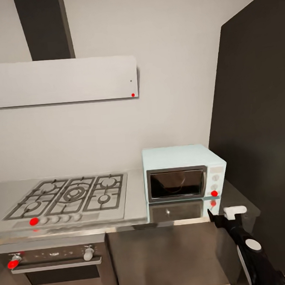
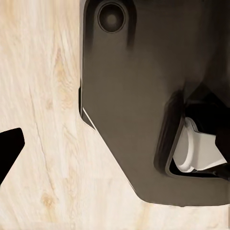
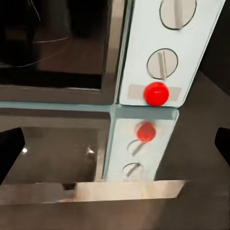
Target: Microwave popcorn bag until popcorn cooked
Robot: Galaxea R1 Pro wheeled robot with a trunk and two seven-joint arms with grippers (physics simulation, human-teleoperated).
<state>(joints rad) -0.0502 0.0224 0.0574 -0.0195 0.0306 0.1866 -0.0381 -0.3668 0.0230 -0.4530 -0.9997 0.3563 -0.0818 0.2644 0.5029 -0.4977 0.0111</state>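
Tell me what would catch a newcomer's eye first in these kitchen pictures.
The pale mint-blue microwave stands out first, sitting with its door shut on the grey countertop beside the tall dark cabinet, its red button mirrored in the shiny slab. Left of it lies the gas hob under a flat white hood. The right gripper rises at the counter's front edge just below the microwave's control panel, jaws apart.

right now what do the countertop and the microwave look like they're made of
The countertop looks like polished grey metal: it mirrors the microwave's front. The microwave seems to have a pale mint painted casing, smooth and matte, with a dark glass door showing faint reflections.
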